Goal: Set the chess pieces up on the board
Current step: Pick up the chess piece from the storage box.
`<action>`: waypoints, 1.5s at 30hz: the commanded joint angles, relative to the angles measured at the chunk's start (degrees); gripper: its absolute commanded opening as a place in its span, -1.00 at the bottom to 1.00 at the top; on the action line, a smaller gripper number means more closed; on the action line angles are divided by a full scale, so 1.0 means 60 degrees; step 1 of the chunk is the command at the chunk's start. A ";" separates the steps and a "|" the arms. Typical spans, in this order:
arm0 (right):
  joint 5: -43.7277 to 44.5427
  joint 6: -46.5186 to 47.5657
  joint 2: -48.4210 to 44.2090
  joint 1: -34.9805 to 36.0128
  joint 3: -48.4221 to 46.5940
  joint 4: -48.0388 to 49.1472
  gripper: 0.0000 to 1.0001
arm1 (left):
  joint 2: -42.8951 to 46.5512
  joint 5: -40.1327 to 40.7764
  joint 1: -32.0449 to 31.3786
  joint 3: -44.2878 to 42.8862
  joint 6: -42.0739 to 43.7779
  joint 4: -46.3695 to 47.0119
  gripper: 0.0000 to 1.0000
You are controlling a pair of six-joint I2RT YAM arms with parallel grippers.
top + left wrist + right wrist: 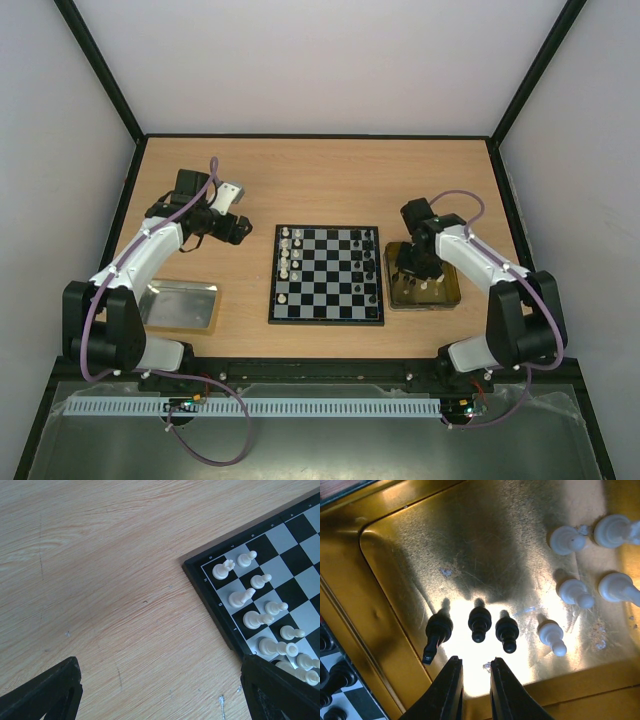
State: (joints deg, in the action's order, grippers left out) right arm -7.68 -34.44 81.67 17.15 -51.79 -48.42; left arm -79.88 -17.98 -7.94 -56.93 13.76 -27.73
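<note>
The board (325, 275) lies at the table's middle, with white chess pieces (287, 255) along its left columns and black ones (367, 262) along its right. My left gripper (238, 229) hovers over bare table left of the board. In the left wrist view it (160, 695) is wide open and empty, with the board's corner (295, 545) and white pieces (250, 597) ahead. My right gripper (412, 278) hangs over the gold tray (450, 295). In the right wrist view it (475, 661) is slightly open and empty, just short of three black pieces (480, 622).
Several white pieces (575, 592) stand in the right part of the gold tray (470, 545). The board's edge (340, 700) with black pieces shows at that view's lower left. A silver tray (180, 305) lies at the front left, near the left arm's base.
</note>
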 commanded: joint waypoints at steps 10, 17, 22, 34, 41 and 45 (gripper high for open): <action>-0.0018 0.0057 0.0635 -0.0090 0.0094 0.0624 -0.70 | 0.0008 -0.0024 0.0050 0.0004 0.0095 -0.0042 0.74; -0.0009 0.0070 0.0751 -0.0220 0.0252 0.0781 -0.70 | -0.0016 -0.0031 0.0050 -0.0004 0.0095 -0.0038 0.74; -0.0011 0.0056 0.0831 -0.0253 0.0336 0.0850 -0.70 | -0.0029 -0.0028 0.0050 -0.0021 0.0095 -0.0034 0.74; 0.0013 0.0056 0.0960 -0.0309 0.0351 0.0907 -0.80 | -0.0003 -0.0046 0.0050 -0.0003 0.0094 -0.0023 0.74; -0.0023 0.0056 0.0993 -0.0319 0.0364 0.0928 -0.79 | 0.0020 -0.0056 0.0050 -0.0004 0.0095 -0.0060 0.74; -0.0052 0.0070 0.0999 -0.0319 0.0384 0.0950 -0.77 | 0.0054 -0.0055 0.0050 0.0009 0.0098 -0.0057 0.74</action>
State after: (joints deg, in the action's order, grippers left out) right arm -8.29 -34.46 87.02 15.59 -50.17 -42.92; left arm -79.88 -17.98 -7.94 -56.93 13.89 -27.73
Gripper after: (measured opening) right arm 0.114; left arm 0.870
